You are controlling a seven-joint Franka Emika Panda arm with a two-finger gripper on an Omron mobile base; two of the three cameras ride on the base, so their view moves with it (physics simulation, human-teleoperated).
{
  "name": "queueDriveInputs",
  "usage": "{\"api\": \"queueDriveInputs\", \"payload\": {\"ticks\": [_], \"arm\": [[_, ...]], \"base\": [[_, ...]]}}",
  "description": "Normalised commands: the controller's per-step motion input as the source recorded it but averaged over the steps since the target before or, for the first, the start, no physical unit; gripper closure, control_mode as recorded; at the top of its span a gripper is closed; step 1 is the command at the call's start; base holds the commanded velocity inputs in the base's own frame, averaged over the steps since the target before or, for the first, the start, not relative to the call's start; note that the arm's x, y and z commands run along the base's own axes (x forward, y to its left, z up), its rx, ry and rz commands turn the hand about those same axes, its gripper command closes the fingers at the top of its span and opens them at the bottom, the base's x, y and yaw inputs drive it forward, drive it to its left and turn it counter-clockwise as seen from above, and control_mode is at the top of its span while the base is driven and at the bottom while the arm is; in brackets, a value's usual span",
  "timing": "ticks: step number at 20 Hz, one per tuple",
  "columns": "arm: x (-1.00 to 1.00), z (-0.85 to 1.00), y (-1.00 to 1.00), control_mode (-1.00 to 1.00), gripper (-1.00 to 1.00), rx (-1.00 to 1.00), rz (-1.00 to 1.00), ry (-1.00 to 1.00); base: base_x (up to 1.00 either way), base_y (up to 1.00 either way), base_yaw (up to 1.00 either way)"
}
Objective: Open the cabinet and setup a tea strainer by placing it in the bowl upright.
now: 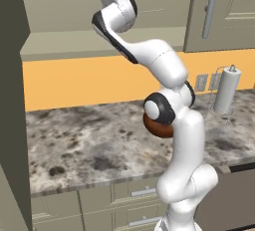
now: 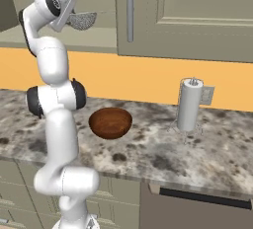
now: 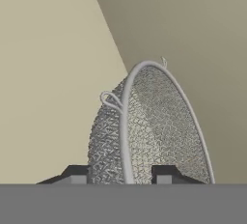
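A rendered home kitchen. Shown by a speckled granite counter (image 2: 148, 149) running under grey-beige wall cabinets (image 2: 197, 11) with a long silver bar handle (image 2: 130, 11), an orange backsplash (image 1: 74, 83) with wall outlets (image 1: 201, 82), small drawers (image 1: 139, 192) with short handles below the counter, a paper-towel roll on a wire stand (image 2: 189, 105), and a wooden bowl (image 2: 110, 122) set out on the stone.

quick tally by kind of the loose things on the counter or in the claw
bowl: 1
paper towel roll on its stand: 1
strainer in the claw: 1
total: 3
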Motion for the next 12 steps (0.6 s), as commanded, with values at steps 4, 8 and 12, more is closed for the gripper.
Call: {"api": "queueDriveInputs", "payload": {"ticks": [4, 8, 12], "arm": [[-0.23, -0.06, 0.00, -1.00, 1.00, 0.00, -0.02, 0.00], [-0.58, -0.47, 0.00, -1.00, 1.00, 0.00, -0.06, -0.01], [-0.64, -0.70, 0.05, -1.00, 1.00, -0.02, -0.09, -0.08]], "base": [[0.00, 0.00, 0.00], [0.00, 0.00, 0.00], [0.00, 0.00, 0.00]]}}
